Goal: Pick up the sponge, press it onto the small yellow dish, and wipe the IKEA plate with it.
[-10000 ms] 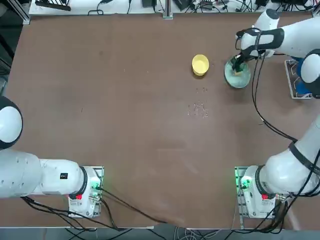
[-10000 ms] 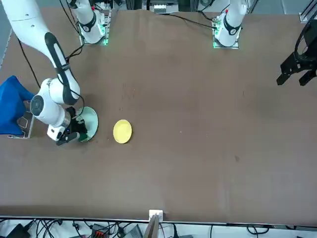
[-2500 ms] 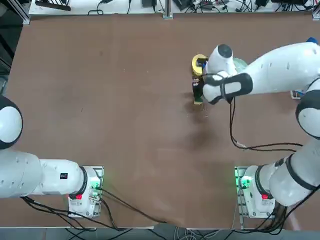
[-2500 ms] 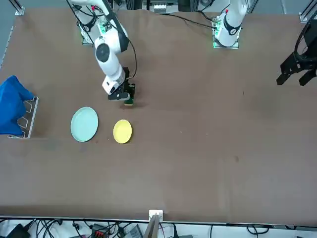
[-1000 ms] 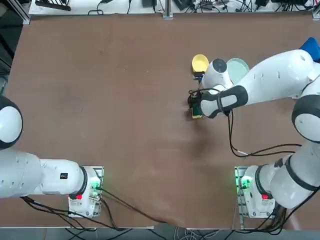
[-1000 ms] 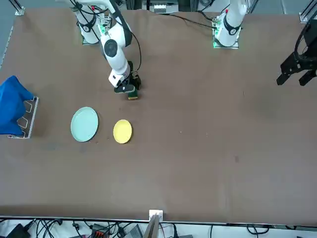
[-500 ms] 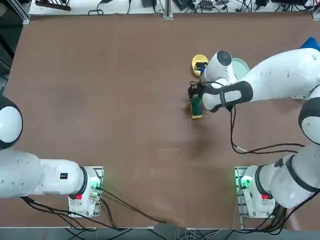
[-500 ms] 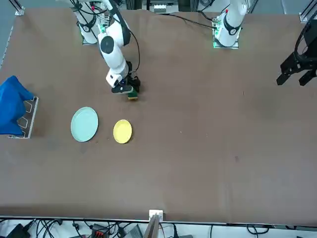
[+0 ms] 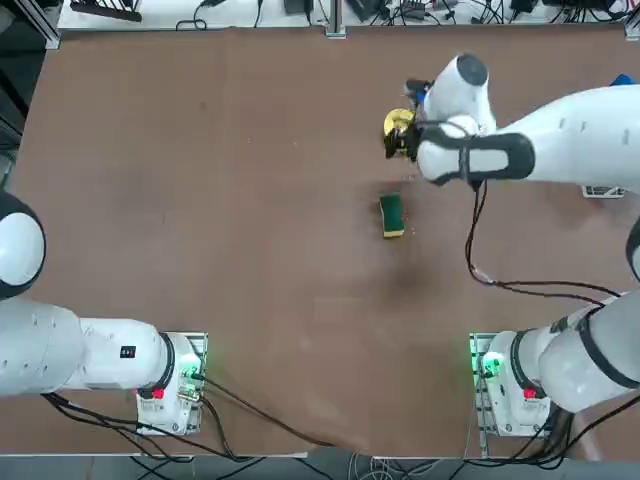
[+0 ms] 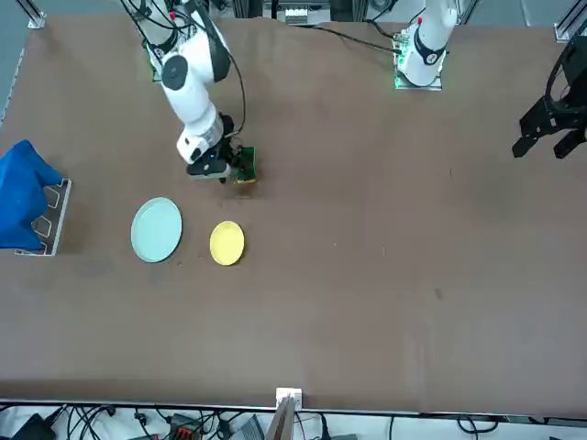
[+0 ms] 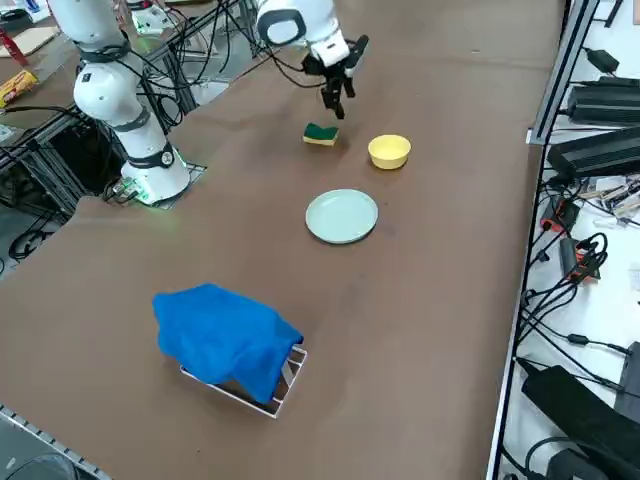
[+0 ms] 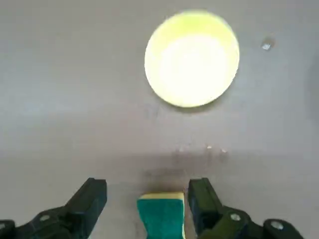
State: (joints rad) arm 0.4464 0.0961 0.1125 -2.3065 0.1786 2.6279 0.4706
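Note:
The sponge (image 9: 391,215) lies green side up on the brown table, free of any grip, also seen in the front view (image 10: 245,165) and the side view (image 11: 321,133). My right gripper (image 9: 400,143) hangs open above the table between the sponge and the small yellow dish (image 11: 389,151). In the wrist view the open gripper (image 12: 146,191) frames the sponge (image 12: 161,215) lying below, with the yellow dish (image 12: 192,59) beyond it. The pale IKEA plate (image 10: 156,230) sits beside the yellow dish (image 10: 227,243); my arm hides the plate in the top view.
A blue cloth (image 11: 225,340) is draped over a small wire rack near the table's right edge, beyond the plate (image 11: 342,216). A few tiny specks (image 12: 209,148) dot the table between sponge and dish.
The gripper has opened and left the sponge on the table. It has risen and moved away from the sponge towards the yellow dish.

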